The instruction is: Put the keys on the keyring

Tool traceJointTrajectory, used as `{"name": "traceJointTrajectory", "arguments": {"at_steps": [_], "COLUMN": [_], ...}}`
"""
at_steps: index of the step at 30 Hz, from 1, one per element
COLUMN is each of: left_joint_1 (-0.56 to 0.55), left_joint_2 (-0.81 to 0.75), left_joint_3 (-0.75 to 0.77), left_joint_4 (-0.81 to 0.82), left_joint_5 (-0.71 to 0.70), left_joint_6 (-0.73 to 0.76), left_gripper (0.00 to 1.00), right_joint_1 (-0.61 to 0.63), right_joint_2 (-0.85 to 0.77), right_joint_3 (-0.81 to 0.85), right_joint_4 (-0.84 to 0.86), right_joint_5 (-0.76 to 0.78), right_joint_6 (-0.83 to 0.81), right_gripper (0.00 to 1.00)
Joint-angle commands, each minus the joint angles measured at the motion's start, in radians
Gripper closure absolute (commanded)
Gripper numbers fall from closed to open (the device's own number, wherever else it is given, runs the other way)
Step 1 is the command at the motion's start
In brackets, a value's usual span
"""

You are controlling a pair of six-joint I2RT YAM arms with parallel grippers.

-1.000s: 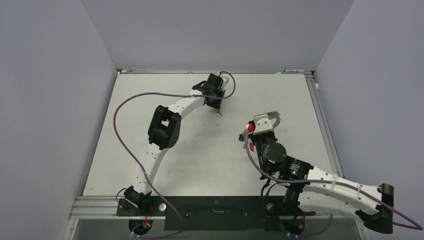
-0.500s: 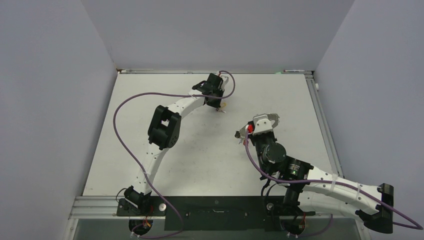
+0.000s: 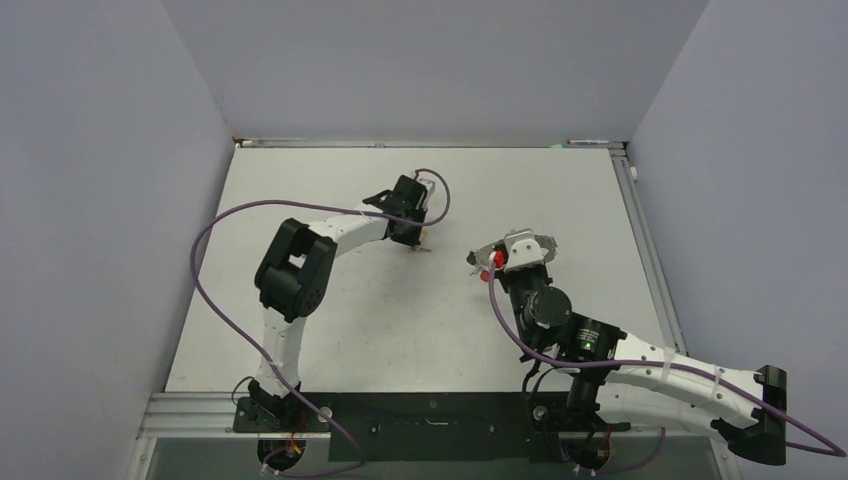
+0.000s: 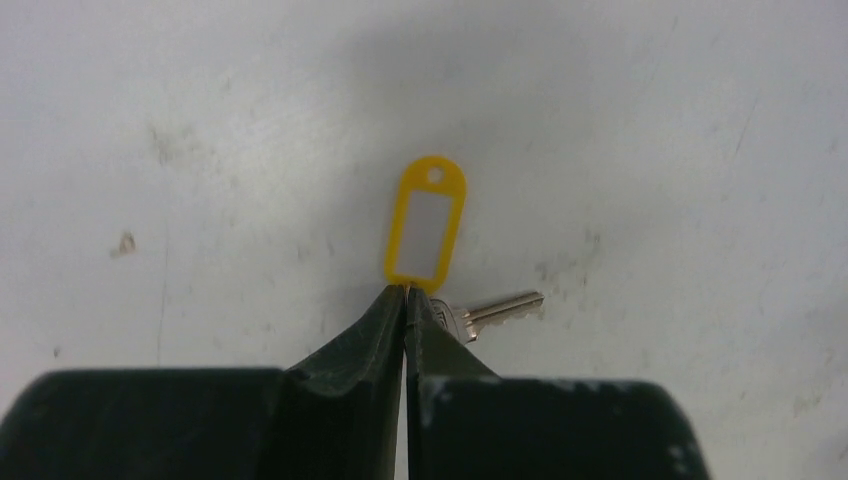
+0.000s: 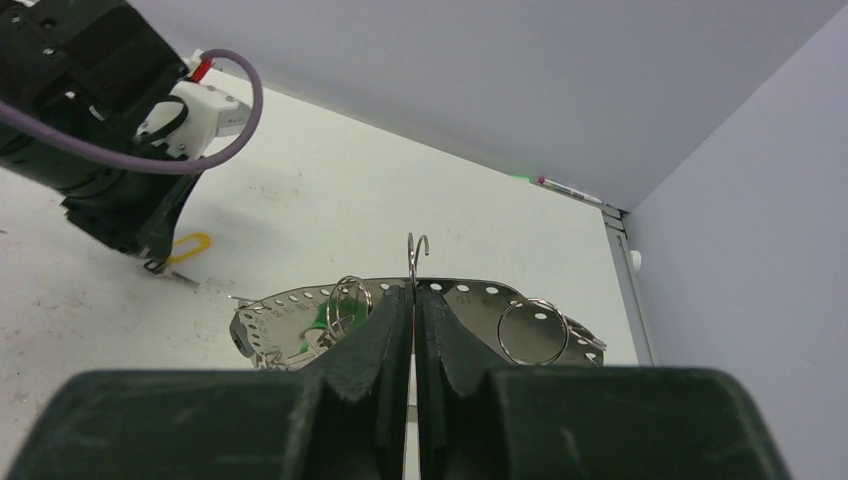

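Left arm has swung back from the far side of the white table (image 3: 330, 330) toward its middle. The left gripper (image 4: 405, 300) now sits slightly farther from the right gripper (image 5: 413, 295), and the two are well apart.

Left jaws, part open a second ago, are now pressed together on the head of the small silver metal key (image 4: 500, 305), where its yellow plastic tag (image 4: 425, 225) joins. Lifted or skimming the table: cannot tell.

Right jaws are clamped on the thin silver wire keyring (image 5: 417, 248), its hooked end standing above the fingertips. A green tag (image 5: 322, 318) and a red tag (image 3: 497, 258) are bunched there.

Judgement: key being moved across the table, letting go and gripping again next.
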Motion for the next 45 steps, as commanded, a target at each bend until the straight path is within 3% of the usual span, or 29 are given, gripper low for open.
{"name": "traceJointTrajectory", "arguments": {"at_steps": [1,7,15,20,23,34,45], "left_joint_1": [-0.033,-0.144,-0.254,-0.299,-0.305,-0.306,-0.336], "left_joint_2": [-0.18,-0.355,-0.476,-0.517,-0.548,-0.612,-0.605], "left_joint_3": [-0.226,-0.504,-0.65,-0.683,-0.695,-0.711,-0.717], "left_joint_4": [0.104,0.121,0.131,0.127,0.121,0.112,0.137], "left_joint_5": [-0.04,-0.111,-0.174,-0.226,-0.241,-0.233,-0.27], "left_joint_6": [-0.051,-0.07,-0.136,-0.154,-0.159,-0.163,-0.265], "left_gripper": [1.0,1.0,1.0,0.72,0.66,0.74,0.72], "right_joint_1": [0.006,0.003,-0.002,-0.004,-0.008,-0.029,-0.042], "right_joint_2": [0.003,0.016,0.045,0.054,0.068,0.13,0.138], "right_joint_3": [0.005,0.008,0.009,0.008,0.008,0.03,0.036], "right_joint_4": [0.042,0.039,0.044,0.053,0.06,0.05,0.042], "right_joint_5": [0.001,-0.014,-0.038,-0.057,-0.067,-0.081,-0.095], "right_joint_6": [-0.004,0.002,0.004,0.001,0.002,0.003,0.01], "right_gripper": [0.95,0.95,0.95,0.95,0.95,0.95,0.95]}}
